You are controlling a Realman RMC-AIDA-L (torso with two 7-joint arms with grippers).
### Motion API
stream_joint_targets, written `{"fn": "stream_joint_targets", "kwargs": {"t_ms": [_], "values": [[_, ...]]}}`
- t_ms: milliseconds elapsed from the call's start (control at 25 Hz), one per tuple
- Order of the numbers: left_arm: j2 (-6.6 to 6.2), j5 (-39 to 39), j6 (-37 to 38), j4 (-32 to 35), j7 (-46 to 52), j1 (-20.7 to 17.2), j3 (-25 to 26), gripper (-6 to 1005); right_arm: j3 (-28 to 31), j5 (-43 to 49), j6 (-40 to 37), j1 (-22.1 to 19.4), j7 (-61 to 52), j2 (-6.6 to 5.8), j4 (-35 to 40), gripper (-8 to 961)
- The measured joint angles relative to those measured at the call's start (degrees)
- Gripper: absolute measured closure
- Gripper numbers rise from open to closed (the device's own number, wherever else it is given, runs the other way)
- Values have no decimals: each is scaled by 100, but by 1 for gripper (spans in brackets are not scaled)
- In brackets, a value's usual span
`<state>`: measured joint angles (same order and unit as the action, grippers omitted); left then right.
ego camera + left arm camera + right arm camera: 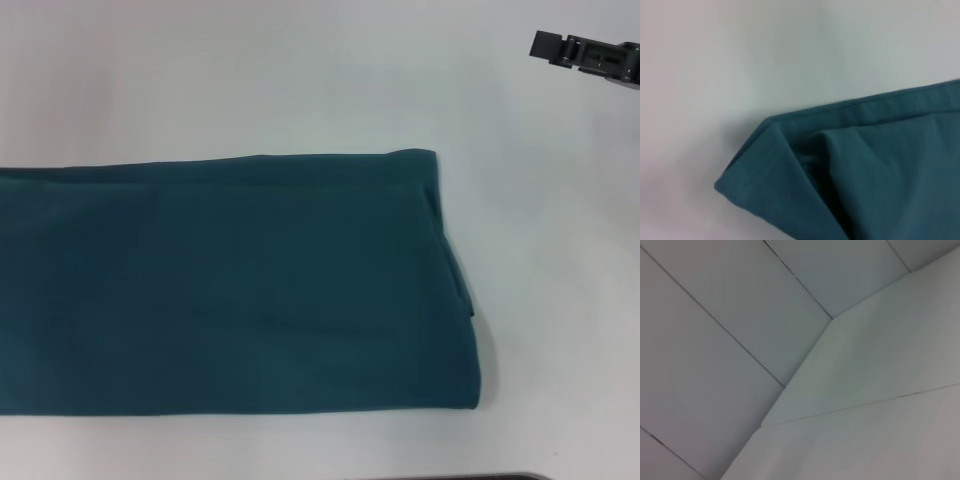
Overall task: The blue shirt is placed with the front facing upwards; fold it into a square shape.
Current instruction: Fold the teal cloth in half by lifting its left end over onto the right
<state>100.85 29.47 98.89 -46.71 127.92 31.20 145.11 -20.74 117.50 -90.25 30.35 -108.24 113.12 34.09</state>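
Right gripper (590, 55) up over the far right corner of the tabletop (300, 80), well apart from the cloth, holding nothing; only a dark slice of it visible, finger gap impossible to judge; right wrist view filled with pale table surface (880, 365) and floor panels beyond its edge, no fingers seen; left gripper out of the head view, own fingers missing from the left wrist view too, so opening unknown; that camera close over a folded corner of the blue shirt (880, 170), hemmed edge (860, 110) doubled over, one layer tucked beneath another, bare table (740, 60) next to it; in the head view the blue shirt (230, 290) flat on the tabletop as a long folded band, running off the left edge, right end rounded and layered near the middle-right, near long edge close to the tabletop's front edge; print and neckline hidden; plain teal side up.
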Motion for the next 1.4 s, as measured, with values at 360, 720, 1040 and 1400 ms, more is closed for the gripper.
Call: {"fn": "stream_joint_targets", "kwargs": {"t_ms": [360,720,1040,1400], "values": [[-66,-325,75,-32,-30,-4,260,950,-11,0,8,41,-54,5,1,72],[280,-246,913,-741,68,123,459,949,-44,6,-6,40,-43,-16,1,72],[942,-235,1541,-1583,306,436,519,950,-69,32,-72,18,-7,-58,26,72],[1381,674,1797,-2149,859,436,256,949,-351,45,-105,10,-7,-110,45,72]]}}
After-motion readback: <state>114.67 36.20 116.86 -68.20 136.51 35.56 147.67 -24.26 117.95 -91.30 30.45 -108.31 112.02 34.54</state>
